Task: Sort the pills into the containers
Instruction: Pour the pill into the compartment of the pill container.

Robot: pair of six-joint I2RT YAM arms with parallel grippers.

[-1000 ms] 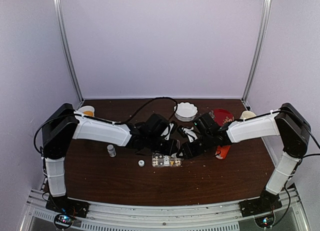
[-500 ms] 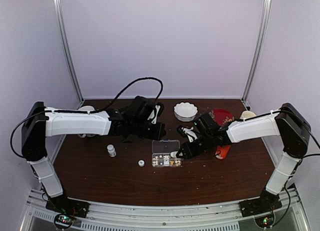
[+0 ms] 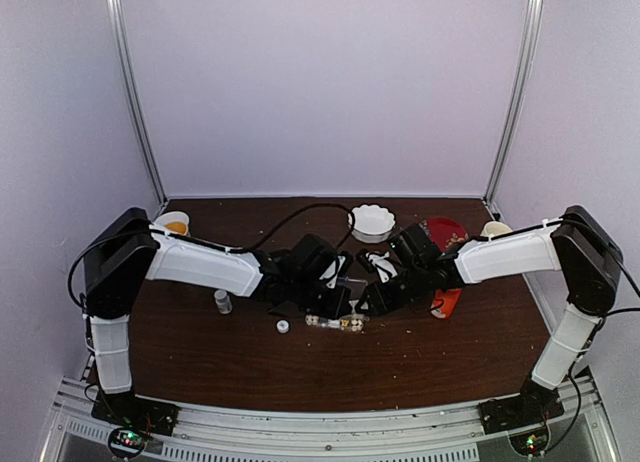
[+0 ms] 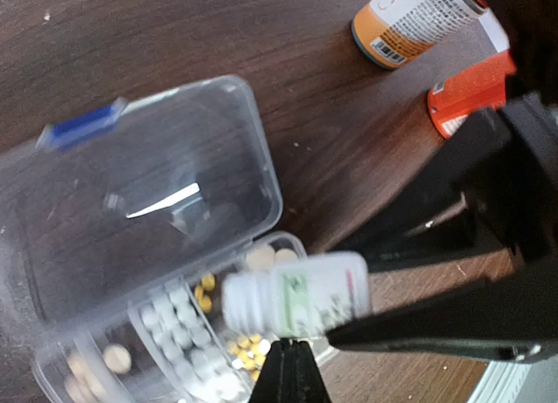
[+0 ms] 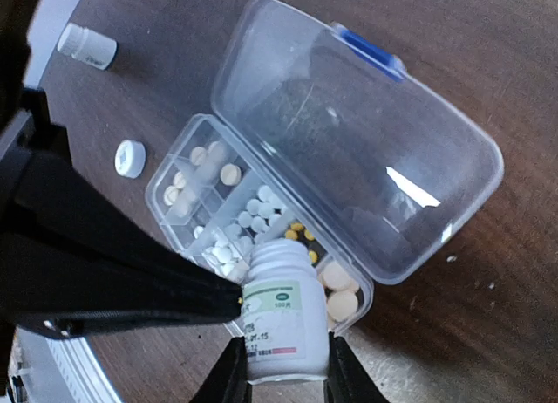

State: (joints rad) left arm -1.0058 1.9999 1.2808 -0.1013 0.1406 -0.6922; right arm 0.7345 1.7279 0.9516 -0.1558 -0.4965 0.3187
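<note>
The container is a clear pill organizer [image 5: 202,213] with its lid [image 5: 357,150] swung open. White pills [image 5: 253,213], small yellow pills [image 5: 301,233] and larger pale pills [image 5: 342,303] lie in its compartments. My right gripper [image 5: 283,368] is shut on a small white bottle [image 5: 283,329], capless, its mouth tilted over the box. My left gripper [image 4: 292,346] is shut and holds nothing; its tip rests against the side of that bottle [image 4: 296,303]. From above, both grippers [image 3: 338,300] [image 3: 368,300] meet just behind the organizer [image 3: 335,323].
A white cap [image 3: 283,327] and a second small white bottle [image 3: 222,301] stand left of the box. An orange bottle [image 4: 414,23] and a red-orange bottle [image 4: 471,93] lie to its right. A white bowl [image 3: 372,220], a red plate [image 3: 445,232] and two cups [image 3: 175,222] [image 3: 493,229] sit at the back.
My left arm swung away to the back left half a second ago and has come back to the box. The right gripper has stayed over the box with the bottle.
</note>
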